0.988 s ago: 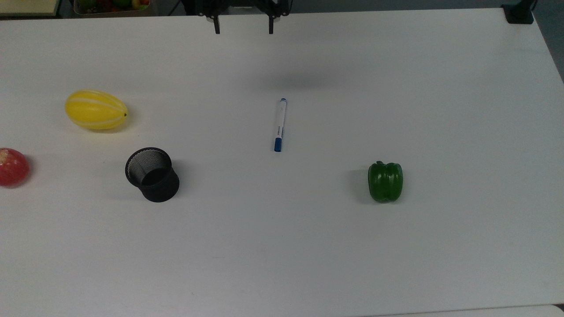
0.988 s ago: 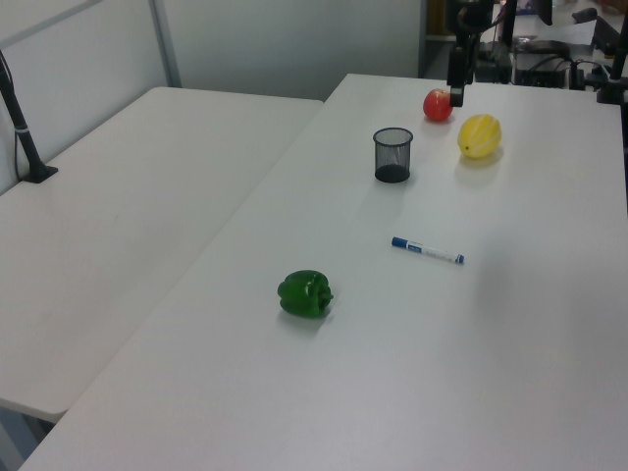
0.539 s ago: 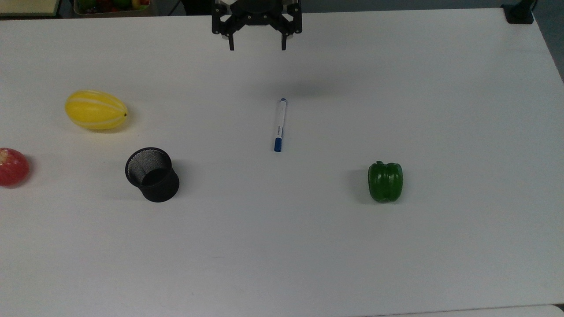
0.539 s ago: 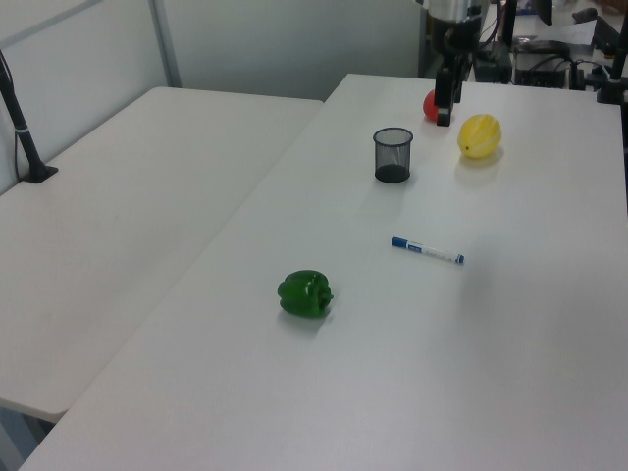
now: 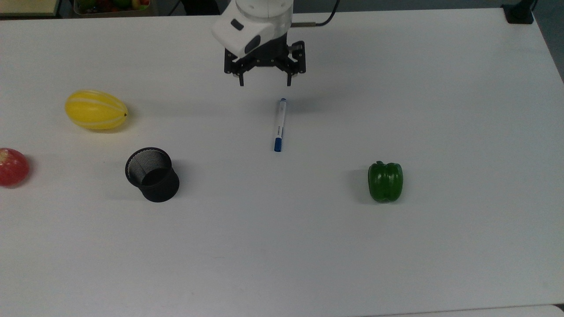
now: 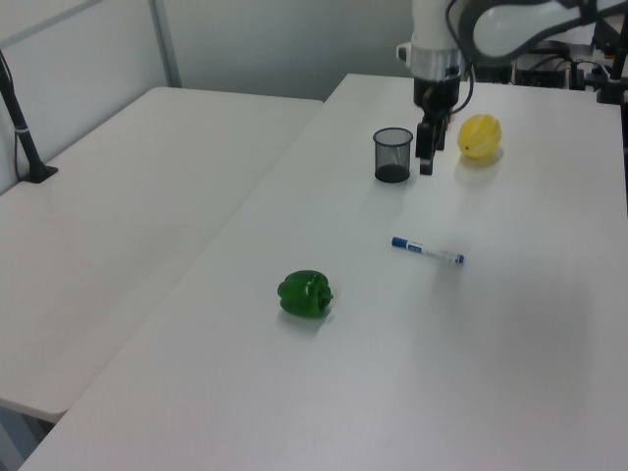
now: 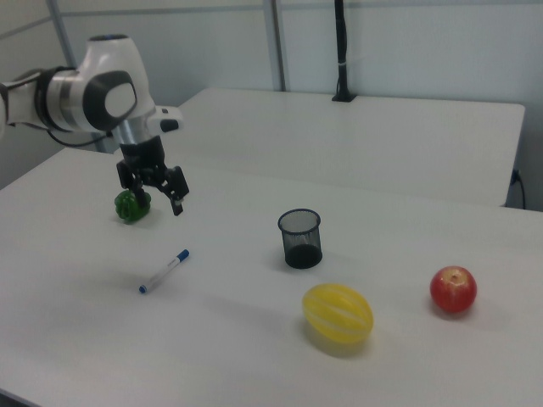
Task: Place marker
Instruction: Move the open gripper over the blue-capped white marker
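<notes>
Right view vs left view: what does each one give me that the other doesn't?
Right view adds: the red apple, and the end effector with both fingers apart.
Left view adds: the equipment behind the table's far edge.
Shared: the marker lying flat, the black mesh cup, the yellow melon, the green pepper.

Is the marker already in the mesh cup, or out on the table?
Out. The marker lies flat on the white table, well apart from the upright black mesh cup, which looks empty. The open hand holds nothing.
</notes>
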